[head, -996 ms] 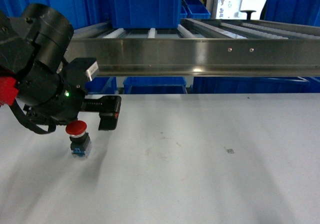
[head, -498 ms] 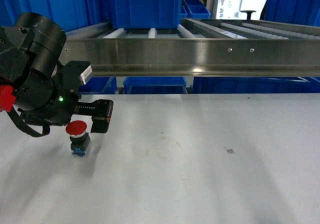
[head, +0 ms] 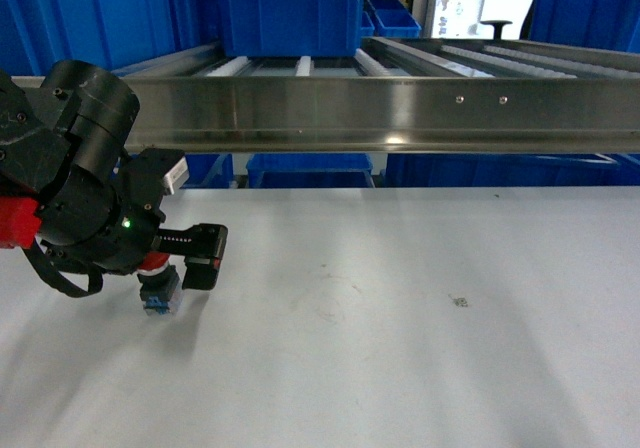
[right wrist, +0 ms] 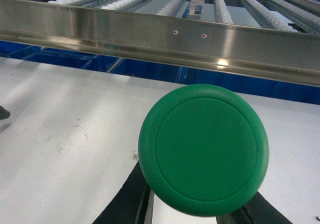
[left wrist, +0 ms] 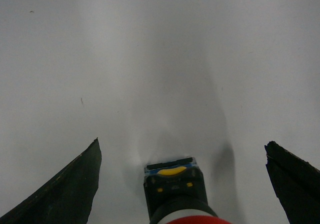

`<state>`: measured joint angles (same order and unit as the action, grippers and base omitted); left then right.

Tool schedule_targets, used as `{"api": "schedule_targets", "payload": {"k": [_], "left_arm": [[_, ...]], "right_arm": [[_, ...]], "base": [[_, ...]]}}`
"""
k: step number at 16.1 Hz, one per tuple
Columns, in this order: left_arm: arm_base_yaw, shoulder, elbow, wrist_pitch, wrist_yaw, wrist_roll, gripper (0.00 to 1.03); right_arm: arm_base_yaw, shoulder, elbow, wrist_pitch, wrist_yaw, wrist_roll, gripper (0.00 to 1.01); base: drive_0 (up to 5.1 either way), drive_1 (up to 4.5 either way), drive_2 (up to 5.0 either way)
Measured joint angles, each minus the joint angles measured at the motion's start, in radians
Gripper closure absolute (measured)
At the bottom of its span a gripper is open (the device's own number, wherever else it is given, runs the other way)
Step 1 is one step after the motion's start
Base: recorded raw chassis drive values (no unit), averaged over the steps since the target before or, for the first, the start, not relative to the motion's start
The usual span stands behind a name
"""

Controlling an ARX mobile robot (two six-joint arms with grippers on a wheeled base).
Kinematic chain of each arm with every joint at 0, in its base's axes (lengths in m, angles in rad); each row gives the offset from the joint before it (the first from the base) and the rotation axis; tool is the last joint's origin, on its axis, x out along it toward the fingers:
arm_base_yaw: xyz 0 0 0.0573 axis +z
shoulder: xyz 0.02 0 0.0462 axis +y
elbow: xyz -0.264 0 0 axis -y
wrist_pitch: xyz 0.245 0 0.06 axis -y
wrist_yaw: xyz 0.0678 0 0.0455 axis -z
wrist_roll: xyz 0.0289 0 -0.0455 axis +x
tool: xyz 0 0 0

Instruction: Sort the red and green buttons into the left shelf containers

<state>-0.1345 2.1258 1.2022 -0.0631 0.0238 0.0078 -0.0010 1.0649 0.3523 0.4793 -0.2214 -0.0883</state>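
Green plastic fills the lower centre of the right wrist view, where the round cap of the green button [right wrist: 203,149] is seen face-on, held between the dark fingers [right wrist: 126,199] of the right gripper [right wrist: 200,215], which are clenched on it at the bottom edge of the frame. White tabletop [head: 420,348] occupies the lower half of the head view. At the left of that view the left gripper [head: 180,264] is lowered over the red button [head: 158,286], whose red cap is mostly hidden behind the black wrist housing while its black-and-blue body is seen standing on the table. In the left wrist view the red button [left wrist: 175,189] is shown at the bottom centre, between two dark fingers [left wrist: 65,189] that are spread wide and well apart from it on either side. Behind the table a steel roller conveyor [head: 400,108] is seen across the upper half of the head view, with a blue bin [head: 290,13] resting on it at the upper left.
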Motion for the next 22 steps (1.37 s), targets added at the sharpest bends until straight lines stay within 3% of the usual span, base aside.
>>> {"api": "schedule_targets", "payload": {"k": [3, 6, 8, 12, 14, 17, 20, 22], "left_arm": [[0.006, 0.007, 0.004, 0.004, 0.000, 0.000, 0.05], [-0.002, 0.028, 0.014, -0.030, 0.013, -0.004, 0.35], [-0.010, 0.034, 0.017, -0.041, 0.019, -0.009, 0.73], [-0.009, 0.030, 0.002, -0.020, 0.019, -0.008, 0.73], [0.003, -0.004, -0.027, 0.043, 0.069, 0.001, 0.73], [0.033, -0.203, -0.045, 0.115, 0.196, 0.019, 0.73], [0.043, -0.476, -0.091, 0.090, 0.251, -0.030, 0.73], [0.019, -0.594, -0.212, 0.073, 0.219, -0.051, 0.73]], "right_arm": [[0.000, 0.000, 0.000, 0.000, 0.000, 0.000, 0.77], [0.000, 0.000, 0.000, 0.000, 0.000, 0.000, 0.77], [0.000, 0.000, 0.000, 0.000, 0.000, 0.000, 0.77], [0.000, 0.000, 0.000, 0.000, 0.000, 0.000, 0.77], [0.000, 0.000, 0.000, 0.000, 0.000, 0.000, 0.77], [0.000, 0.000, 0.000, 0.000, 0.000, 0.000, 0.77], [0.000, 0.000, 0.000, 0.000, 0.000, 0.000, 0.77], [0.000, 0.000, 0.000, 0.000, 0.000, -0.002, 0.77]], "base": [[0.0, 0.00, 0.0], [0.0, 0.00, 0.0], [0.0, 0.00, 0.0], [0.0, 0.00, 0.0], [0.0, 0.00, 0.0], [0.0, 0.00, 0.0], [0.0, 0.00, 0.0], [0.0, 0.00, 0.0]]}}
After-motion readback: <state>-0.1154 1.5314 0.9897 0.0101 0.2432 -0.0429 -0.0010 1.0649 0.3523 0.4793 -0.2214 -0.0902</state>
